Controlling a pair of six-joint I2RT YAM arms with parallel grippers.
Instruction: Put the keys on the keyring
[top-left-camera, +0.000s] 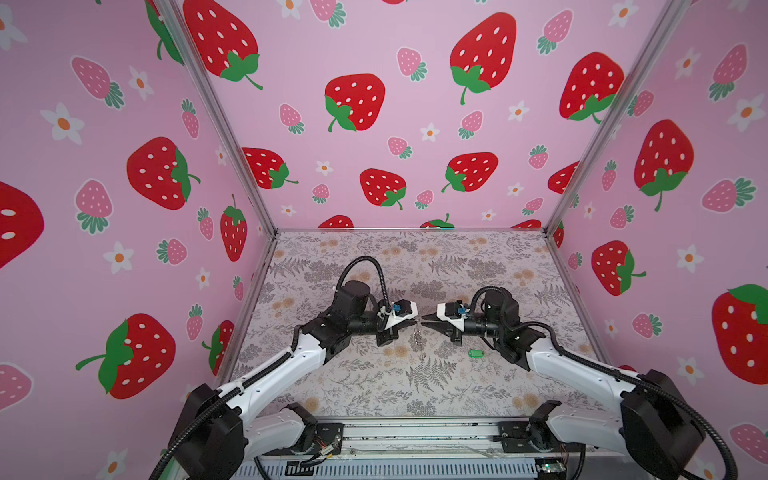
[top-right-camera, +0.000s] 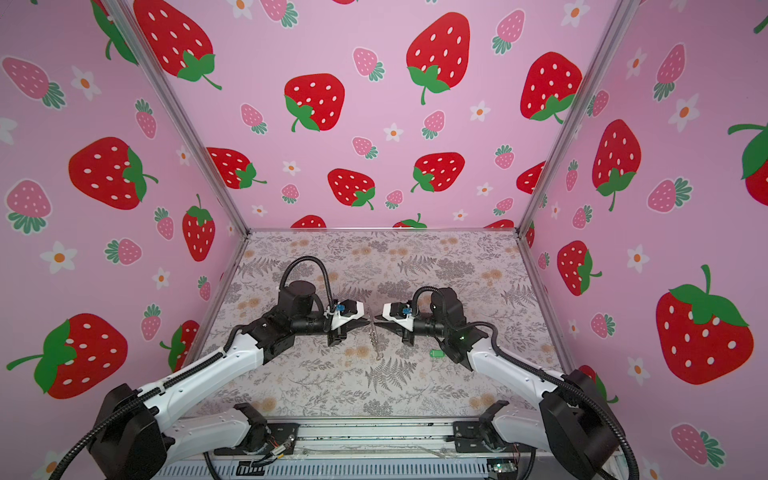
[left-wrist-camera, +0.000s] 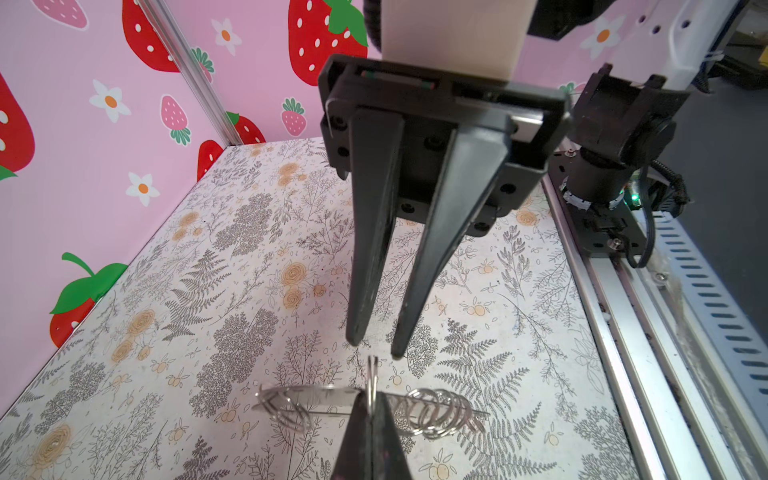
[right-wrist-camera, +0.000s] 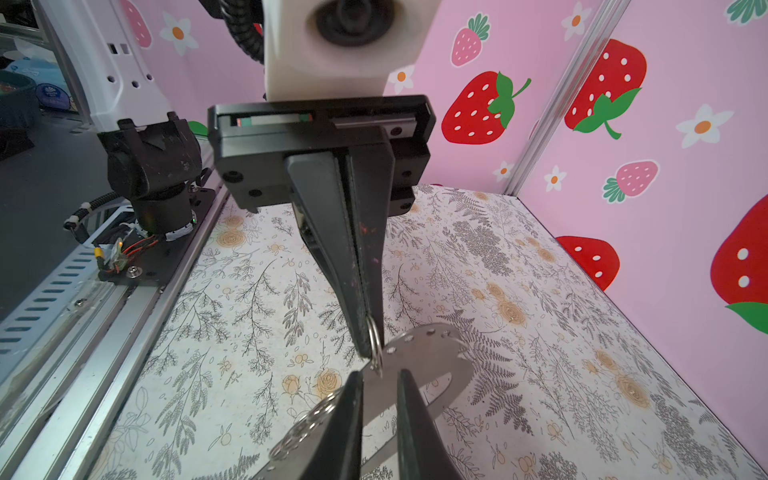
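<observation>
- On the flowered table (top-left-camera: 374, 386), the only one, nothing but the tag lies; all else is held above its middle.
- Two arms: the left arm (top-left-camera: 286, 365) and the right arm (top-left-camera: 573, 365) reach in from the near corners and meet nose to nose over the middle.
- Two grippers: the left gripper (right-wrist-camera: 365, 352) is clamped tight on one ring and carries the keyring. The right gripper (left-wrist-camera: 374, 348) faces it, empty, its jaws a narrow gap apart, tips just beside that held ring.
- One keyring (right-wrist-camera: 436, 357): a curved grey strap hanging mid-scene from the left gripper. Whether its low end touches the table I cannot tell.
- One green tag (top-left-camera: 475, 353): flat on the table right of the middle, under the right arm, apart from the keyring, untouched.
- Rings (left-wrist-camera: 436, 411): a row along the strap, more than six, too bunched to count exactly.
- Step, as I judge it: readying the held ring, with the tag not yet on. Next, the right gripper must aim finely at that thin ring, then fetch the tag.
</observation>
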